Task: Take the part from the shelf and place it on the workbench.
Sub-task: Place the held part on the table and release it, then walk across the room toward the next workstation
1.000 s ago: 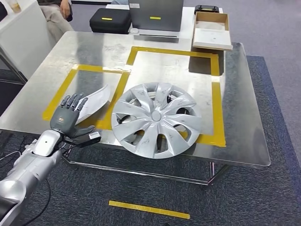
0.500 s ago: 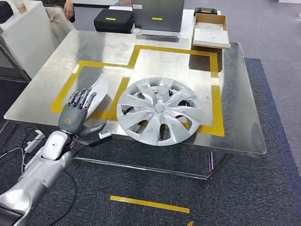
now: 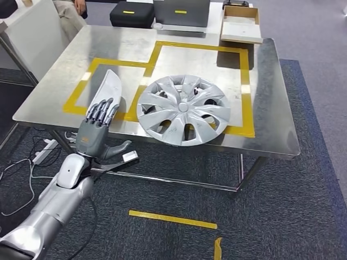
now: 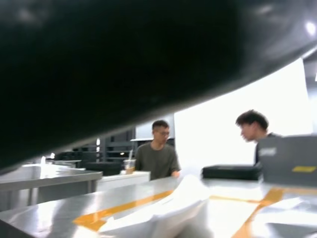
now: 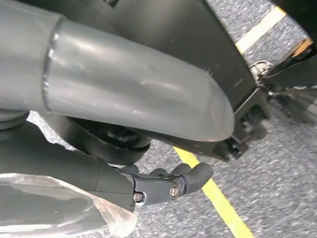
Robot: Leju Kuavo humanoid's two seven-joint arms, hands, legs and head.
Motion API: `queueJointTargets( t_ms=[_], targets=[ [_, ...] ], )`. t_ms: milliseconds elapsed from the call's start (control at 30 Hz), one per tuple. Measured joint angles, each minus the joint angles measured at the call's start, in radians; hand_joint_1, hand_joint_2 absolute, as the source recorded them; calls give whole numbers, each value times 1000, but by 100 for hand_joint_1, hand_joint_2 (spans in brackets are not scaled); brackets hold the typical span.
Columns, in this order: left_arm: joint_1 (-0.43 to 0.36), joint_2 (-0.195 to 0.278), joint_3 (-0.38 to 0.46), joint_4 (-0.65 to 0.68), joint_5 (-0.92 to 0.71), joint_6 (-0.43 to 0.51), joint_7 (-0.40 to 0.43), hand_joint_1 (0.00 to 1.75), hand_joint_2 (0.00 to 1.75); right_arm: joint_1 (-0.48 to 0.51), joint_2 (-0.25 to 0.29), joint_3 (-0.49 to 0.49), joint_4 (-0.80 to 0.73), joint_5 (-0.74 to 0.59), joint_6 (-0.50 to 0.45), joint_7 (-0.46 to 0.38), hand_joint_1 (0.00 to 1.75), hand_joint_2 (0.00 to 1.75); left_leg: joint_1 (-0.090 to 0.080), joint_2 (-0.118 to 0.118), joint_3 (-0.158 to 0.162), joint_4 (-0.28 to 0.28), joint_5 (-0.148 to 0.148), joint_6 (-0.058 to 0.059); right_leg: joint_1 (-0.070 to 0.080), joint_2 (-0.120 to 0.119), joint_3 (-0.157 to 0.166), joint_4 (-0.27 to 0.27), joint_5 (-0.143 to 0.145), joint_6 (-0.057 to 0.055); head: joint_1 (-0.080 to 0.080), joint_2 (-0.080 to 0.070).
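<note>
Picked out the left hand raised at the near left edge of the steel surface, back of the hand toward the head view, fingers straight and slightly apart, thumb swung wide to the side: released, clasped nothing. Found the part, a curved white panel, lying on the surface inside the left box of the yellow tape outline, its near end just behind those fingertips; could not tell whether touching or just short of it. Saw it again in the left wrist view, pale and blurred, flat on the shiny top beside a yellow stripe. Spotted a silver hubcap just to the right of the part, face up in the larger taped box, its rim overlapping the tape on the near and left sides, apart from the hand. Noted a black case, a grey case and an open cardboard box along the far edge. Glimpsed two people beyond the surface in the left wrist view. Caught the right hand low over the grey carpet near a yellow floor stripe, dark fingers together with a slight curl; could not tell whether released or clenched from that angle.
</note>
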Motion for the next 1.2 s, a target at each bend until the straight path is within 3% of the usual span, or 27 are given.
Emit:
queueJointTargets(
  t_ms=[33, 67, 167, 200, 233, 267, 333, 400, 467, 533, 567, 600, 667, 700, 733, 767, 833, 867, 900, 933, 967, 1033, 1067, 1100, 1200],
  targets=[
    [11, -8, -1, -20, 7, 0, -5, 0, 0, 1, 1, 0, 0, 0, -1, 10, 0, 0, 0, 0, -3, 4, -8, -5, -2, -3, -7, -1, 9, -8, 1, 0],
    [24, -15, -1, -41, 24, 0, -14, 0, 0, 1, 2, 0, 1, 0, -4, 19, 0, 0, 1, -1, -10, 23, -36, -10, -4, -6, -15, -3, 20, -17, 0, 0],
    [85, -41, -5, -111, 159, 0, -55, 0, 0, 1, 3, 0, 1, -1, -27, 42, 0, 0, 6, -1, -38, 183, -182, -23, -6, -10, -47, -3, 53, -30, -3, 0],
    [116, -52, -8, -132, 213, 0, -66, 0, 0, 2, 3, 0, 1, -2, -36, 48, 0, 0, 7, -1, -42, 240, -208, -25, -6, -10, -61, -1, 63, -29, -3, 0],
    [149, -63, -12, -151, 257, 0, -73, 0, 0, 4, 3, 0, 1, -5, -43, 53, 0, 0, 7, -1, -36, 275, -211, -25, -6, -10, -75, 1, 73, -28, -3, 0],
    [182, -74, -17, -167, 290, 0, -80, 0, 0, 5, 3, 0, 1, -7, -48, 55, 0, 0, 7, -1, -17, 278, -193, -23, -5, -10, -91, 4, 82, -27, -4, 0],
    [237, -96, -25, -186, 341, 0, -101, 0, 0, 5, 3, 0, 1, -13, -56, 57, 0, 0, 6, -1, 64, 187, -148, -14, -3, -11, -118, 12, 98, -21, -4, 0],
    [281, -115, -28, -199, 387, 0, -120, 0, 0, 5, 3, 0, 1, -20, -64, 59, 0, 0, 2, -2, 164, 44, -151, -2, 1, -11, -135, 19, 111, -12, -3, 0],
    [319, -127, -31, -205, 427, -5, -133, 0, 0, 6, 3, -1, 1, -31, -74, 61, 0, 0, -6, -2, 206, -29, -169, 8, 0, -13, -141, 20, 126, 0, -2, 0],
    [348, -132, -41, -204, 466, -32, -151, 0, 0, 8, -4, -12, 1, -62, -80, 55, 0, 0, -7, 0, 194, -38, -155, 19, -5, -13, -149, 22, 130, 12, -4, 0],
    [356, -133, -50, -201, 487, -51, -162, 0, 0, 6, -13, -23, 1, -83, -78, 46, 0, 0, -7, 2, 183, -41, -143, 28, -6, -12, -159, 36, 108, 18, -3, 0],
    [358, -135, -60, -196, 504, -67, -170, 0, 0, 4, -25, -36, 2, -101, -68, 34, 0, 0, -5, 3, 169, -43, -129, 36, -7, -11, -174, 69, 67, 22, -2, 0],
    [360, -139, -76, -180, 528, -82, -170, 0, 0, -2, -50, -60, 2, -123, -49, 12, 0, 0, -6, 4, 136, -43, -103, 44, -9, -11, -210, 185, -36, 28, 3, 0],
    [365, -139, -79, -170, 536, -83, -166, 0, 0, -3, -60, -69, 2, -128, -45, 5, 0, 0, -7, 5, 120, -42, -91, 44, -9, -11, -220, 247, -66, 30, 4, 0],
    [373, -139, -81, -159, 545, -82, -160, 0, 0, -3, -69, -78, 2, -132, -45, 0, 0, 0, -9, 7, 103, -41, -78, 43, -9, -11, -220, 290, -70, 32, 4, 0],
    [383, -137, -81, -150, 553, -80, -155, 0, 0, -3, -76, -85, 2, -135, -47, -3, 0, 0, -9, 9, 87, -39, -67, 42, -9, -11, -206, 304, -52, 32, 4, 0],
    [402, -131, -80, -126, 563, -69, -137, 0, 0, -2, -87, -98, 2, -137, -51, -9, 0, 0, -10, 12, 56, -32, -47, 39, -9, -11, -126, 233, 9, 30, 4, 0],
    [409, -126, -80, -111, 567, -62, -126, 0, 0, -3, -89, -102, 2, -138, -51, -11, 0, 0, -11, 11, 44, -27, -38, 35, -9, -11, -65, 157, 17, 28, 5, 0],
    [413, -120, -77, -89, 575, -54, -116, 0, 0, -4, -91, -107, 2, -138, -50, -13, 0, 0, -12, 11, 35, -22, -29, 31, -8, -10, -4, 74, 9, 24, 4, 0],
    [416, -111, -72, -62, 589, -49, -111, 0, 0, -4, -91, -110, 2, -137, -48, -15, 0, 0, -12, 10, 30, -18, -20, 26, -7, -8, 36, 13, -5, 20, 4, 0],
    [417, -102, -66, -31, 605, -45, -111, 0, 0, -4, -92, -114, 2, -137, -46, -15, 0, 0, -12, 10, 27, -17, -10, 21, -5, -7, 58, -25, -19, 14, 4, 0],
    [420, -82, -46, 41, 630, -42, -114, 0, 0, 0, -92, -120, 2, -135, -40, -13, 0, 0, -10, 9, 22, -18, 4, 9, -3, -10, 48, -34, -11, 0, 5, 0],
    [421, -74, -36, 79, 638, -43, -115, 0, 0, 2, -93, -123, 2, -135, -36, -9, 0, 0, -8, 8, 16, -11, -10, 3, -4, -12, 37, -34, -1, -9, 4, 0],
    [422, -67, -26, 116, 642, -45, -114, 0, 0, 3, -93, -125, 2, -134, -32, -6, 0, 0, -7, 7, 8, 12, -43, -3, -6, -15, 25, -34, 11, -18, 1, 0],
    [422, -56, -3, 234, 649, -58, -99, 0, 0, 4, -95, -130, 2, -134, -27, 0, 0, 0, 0, 6, -23, 184, -196, -18, -5, -18, -16, -29, 49, -30, -4, 0]
  ],
)
